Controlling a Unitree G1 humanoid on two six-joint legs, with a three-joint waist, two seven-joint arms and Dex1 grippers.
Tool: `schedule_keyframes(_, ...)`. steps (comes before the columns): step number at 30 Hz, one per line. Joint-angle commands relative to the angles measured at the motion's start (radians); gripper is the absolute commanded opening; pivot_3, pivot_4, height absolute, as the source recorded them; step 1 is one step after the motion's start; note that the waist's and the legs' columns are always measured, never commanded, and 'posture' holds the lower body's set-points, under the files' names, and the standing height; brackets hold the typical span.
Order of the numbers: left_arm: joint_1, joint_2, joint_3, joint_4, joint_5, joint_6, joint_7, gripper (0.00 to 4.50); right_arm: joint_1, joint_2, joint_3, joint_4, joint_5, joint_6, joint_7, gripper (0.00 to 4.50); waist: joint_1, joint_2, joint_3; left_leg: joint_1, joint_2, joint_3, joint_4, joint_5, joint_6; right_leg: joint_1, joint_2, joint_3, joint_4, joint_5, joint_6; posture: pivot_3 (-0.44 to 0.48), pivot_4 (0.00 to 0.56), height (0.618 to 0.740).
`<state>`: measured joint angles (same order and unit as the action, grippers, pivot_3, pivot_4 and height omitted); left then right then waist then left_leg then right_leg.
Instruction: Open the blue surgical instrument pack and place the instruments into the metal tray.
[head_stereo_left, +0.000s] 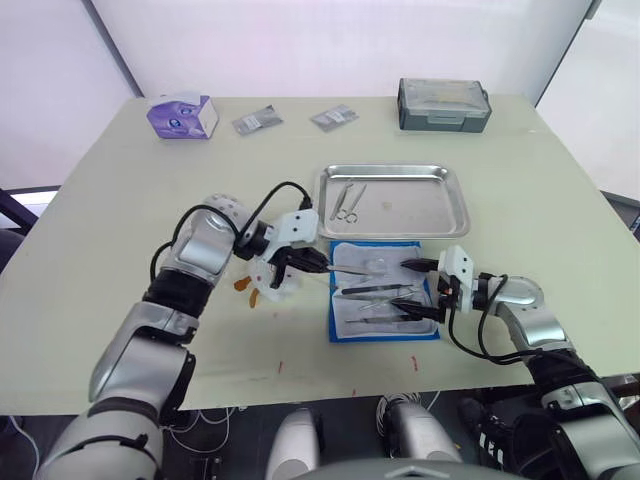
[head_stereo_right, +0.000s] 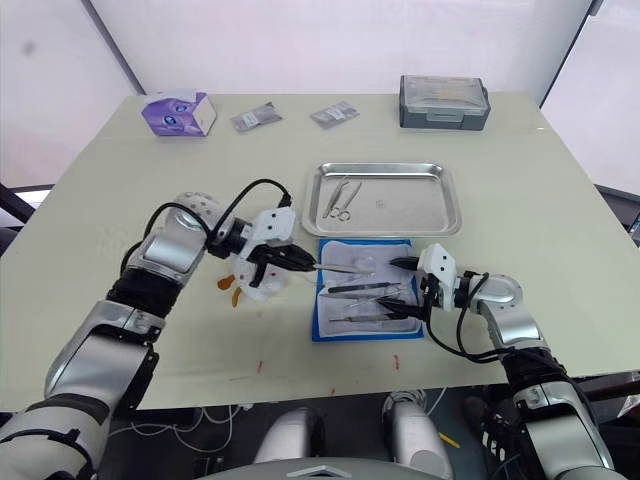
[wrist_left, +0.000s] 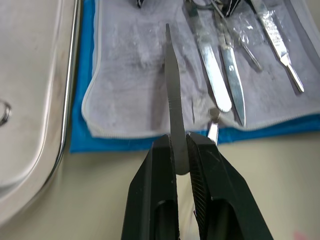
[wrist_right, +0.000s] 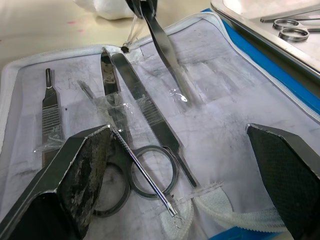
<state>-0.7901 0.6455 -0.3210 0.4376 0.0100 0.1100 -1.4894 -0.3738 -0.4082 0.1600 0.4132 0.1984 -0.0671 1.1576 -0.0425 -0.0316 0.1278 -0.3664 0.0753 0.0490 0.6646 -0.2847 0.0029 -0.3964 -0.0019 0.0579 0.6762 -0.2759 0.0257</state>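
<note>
Left gripper (wrist_left: 181, 150) pinching slim blade-like instrument (wrist_left: 173, 100) over blue surgical instrument pack (head_stereo_left: 384, 291) | right gripper (wrist_right: 185, 165) spread wide above scissors (wrist_right: 145, 170), right wrist view | metal tray (head_stereo_left: 392, 200) just beyond pack, scissors inside.

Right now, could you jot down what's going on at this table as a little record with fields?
Pack: blue surgical instrument pack lies open in front of the metal tray
Left gripper: shut on a slim flat instrument, held over the pack's white lining
Right gripper: open, over the instruments left on the lining
In tray: scissors
Far edge: purple tissue box, grey lidded box
</note>
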Motion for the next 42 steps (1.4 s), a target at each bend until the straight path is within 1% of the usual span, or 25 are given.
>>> schedule_keyframes(1,-0.026,0.029,0.028,-0.050,-0.023,0.018,-0.021,0.11,0.047,-0.012,0.074,0.101,-0.081,0.043,0.004,4.50,0.000,0.000,0.000,0.000,0.000,0.000,0.000,0.000,0.000,0.000,0.000,0.000,0.000,0.000,0.000,0.000,0.150,0.731)
schedule_keyframes(18,-0.028,0.125,0.035,-0.126,-0.063,0.080,-0.073,0.11,0.032,-0.017,0.071,0.115,-0.082,0.040,0.021,4.50,0.001,0.000,0.001,0.000,0.000,0.000,0.000,0.000,0.000,0.000,0.000,0.000,0.000,0.000,0.000,0.000,0.150,0.731)
schedule_keyframes(20,-0.036,0.145,0.040,-0.134,-0.069,0.089,-0.084,0.11,0.032,-0.017,0.071,0.114,-0.082,0.040,0.021,4.50,0.001,0.000,0.001,0.000,0.000,0.000,0.000,0.000,0.000,0.000,0.000,0.000,0.000,0.000,-0.001,0.000,0.150,0.731)
schedule_keyframes(24,-0.050,0.228,0.041,-0.143,-0.076,0.085,-0.122,0.11,0.030,-0.018,0.069,0.118,-0.081,0.039,0.021,4.50,-0.001,-0.002,0.003,0.000,0.000,0.000,0.000,0.000,0.000,0.000,0.000,0.000,0.000,0.000,-0.001,0.000,0.150,0.731)
schedule_keyframes(26,-0.076,0.222,0.071,-0.123,-0.095,0.104,-0.091,0.11,0.030,-0.018,0.070,0.119,-0.081,0.038,0.022,4.50,0.003,-0.002,0.004,0.000,0.000,0.000,0.000,0.000,0.000,0.000,0.000,0.000,0.000,0.000,-0.001,0.000,0.150,0.731)
schedule_keyframes(29,-0.088,0.178,0.117,-0.138,-0.156,0.172,-0.047,0.11,0.028,-0.019,0.071,0.122,-0.080,0.036,0.025,4.50,0.006,-0.004,0.003,0.000,0.000,0.000,0.000,0.000,0.000,0.000,0.000,0.000,0.000,-0.001,-0.002,0.000,0.150,0.731)
schedule_keyframes(32,-0.093,0.099,0.151,-0.185,-0.186,0.258,0.059,0.11,0.025,-0.021,0.073,0.126,-0.080,0.032,0.032,4.50,0.006,-0.003,0.003,0.000,0.000,0.000,0.000,0.000,0.000,0.000,0.000,0.001,0.000,-0.001,-0.001,0.000,0.150,0.731)
schedule_keyframes(34,-0.097,0.022,0.173,-0.212,-0.190,0.330,0.179,0.11,0.021,-0.026,0.075,0.128,-0.080,0.030,0.044,4.50,0.004,-0.003,0.004,-0.001,0.000,-0.001,0.001,0.000,0.000,0.000,0.000,0.000,0.000,0.000,0.000,0.000,0.150,0.731)
schedule_keyframes(36,-0.100,-0.035,0.186,-0.235,-0.182,0.402,0.287,0.11,0.017,-0.031,0.077,0.130,-0.079,0.026,0.057,4.50,0.004,-0.004,0.004,-0.001,0.000,-0.001,0.001,0.000,0.000,0.000,0.000,0.001,0.000,0.000,0.000,0.000,0.150,0.731)
schedule_keyframes(42,-0.109,-0.166,0.211,-0.249,-0.173,0.510,0.517,0.11,-0.002,-0.052,0.079,0.153,-0.072,-0.009,0.118,4.50,0.004,-0.003,0.005,-0.001,0.000,-0.001,0.001,0.000,0.000,0.000,0.001,0.001,0.000,0.000,0.000,0.000,0.150,0.731)
